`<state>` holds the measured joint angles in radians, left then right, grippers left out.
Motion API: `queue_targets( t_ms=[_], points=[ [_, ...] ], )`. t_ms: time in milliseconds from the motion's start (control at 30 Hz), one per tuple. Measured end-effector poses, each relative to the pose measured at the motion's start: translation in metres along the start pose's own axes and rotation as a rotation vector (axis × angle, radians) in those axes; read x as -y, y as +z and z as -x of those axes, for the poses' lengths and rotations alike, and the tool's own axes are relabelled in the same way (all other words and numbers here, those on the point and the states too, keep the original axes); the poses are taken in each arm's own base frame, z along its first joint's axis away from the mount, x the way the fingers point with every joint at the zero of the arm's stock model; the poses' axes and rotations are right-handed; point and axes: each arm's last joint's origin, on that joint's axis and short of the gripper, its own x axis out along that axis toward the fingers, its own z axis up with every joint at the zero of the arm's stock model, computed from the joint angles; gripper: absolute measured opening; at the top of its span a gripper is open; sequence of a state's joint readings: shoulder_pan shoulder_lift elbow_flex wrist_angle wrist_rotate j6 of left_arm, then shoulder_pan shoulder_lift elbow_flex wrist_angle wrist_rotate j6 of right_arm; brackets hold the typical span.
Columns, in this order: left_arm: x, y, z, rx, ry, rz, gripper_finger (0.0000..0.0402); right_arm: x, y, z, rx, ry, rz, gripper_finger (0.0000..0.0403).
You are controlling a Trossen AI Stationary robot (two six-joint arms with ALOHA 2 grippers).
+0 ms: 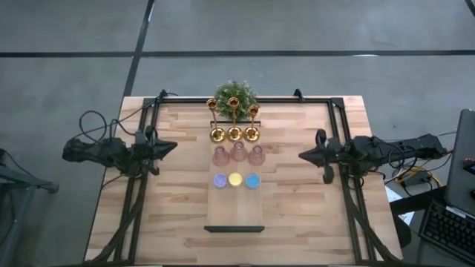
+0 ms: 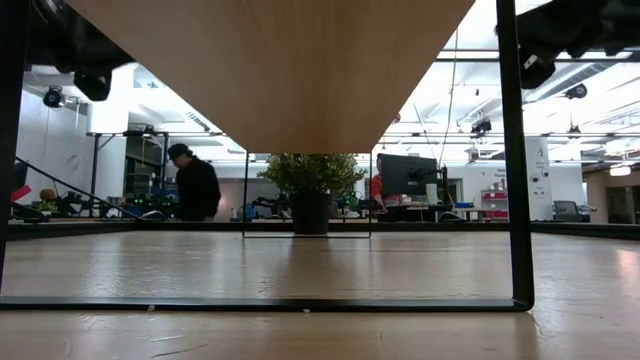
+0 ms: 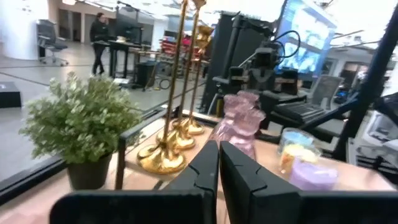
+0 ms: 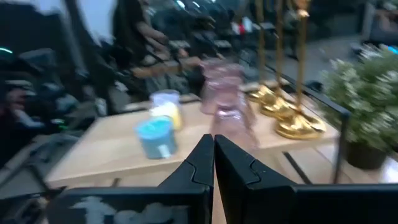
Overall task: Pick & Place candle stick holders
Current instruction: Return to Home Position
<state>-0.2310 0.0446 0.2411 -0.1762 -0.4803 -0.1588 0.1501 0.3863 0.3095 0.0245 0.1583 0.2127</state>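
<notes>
Table [image 1: 297, 185], largest item: bare wood lies either side of the central raised shelf [image 1: 234, 210]. The left gripper [image 1: 172, 147] and right gripper [image 1: 303, 156] hang well apart from the shelf, near the black side rails, each with fingers pressed together on nothing. Shelf stock, all candle stick holders: behind the shelf stands the plant [image 1: 236, 93]; then come the gold holders [image 1: 234, 133] in the back row, the pink glass holders [image 1: 238, 154] in the middle, and the purple, yellow and blue holders [image 1: 235, 180] in front, with the front board bare. Likely hazard: an arm swinging inward over a shelf edge would tip the slim, top-heavy gold stems into the close-set glass.
</notes>
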Motion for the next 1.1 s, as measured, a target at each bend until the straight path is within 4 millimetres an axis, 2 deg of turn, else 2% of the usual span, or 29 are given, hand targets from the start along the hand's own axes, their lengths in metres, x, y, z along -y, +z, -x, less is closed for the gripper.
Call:
queue_targets(
  t_ms=[233,367,467,667,1100],
  points=[
    [-0.002,-0.025,-0.004,-0.003,0.027,0.018,0.0019,0.008,-0.030,0.016,0.115,0.078,-0.011,0.0009],
    [-0.004,-0.047,-0.010,-0.024,0.051,0.041,0.0019,0.012,-0.050,0.020,0.149,0.087,-0.017,0.0009],
    [-0.003,-0.049,-0.012,0.012,0.047,0.054,0.0019,0.016,-0.063,0.021,0.139,0.082,-0.024,0.0009],
    [-0.004,-0.050,-0.013,0.018,0.101,0.015,0.0019,0.017,-0.070,0.020,-0.026,0.050,0.005,0.0009],
    [-0.004,-0.052,-0.014,0.003,0.096,0.016,0.0019,0.017,-0.074,0.016,-0.083,0.038,0.013,0.0009]
  ],
)
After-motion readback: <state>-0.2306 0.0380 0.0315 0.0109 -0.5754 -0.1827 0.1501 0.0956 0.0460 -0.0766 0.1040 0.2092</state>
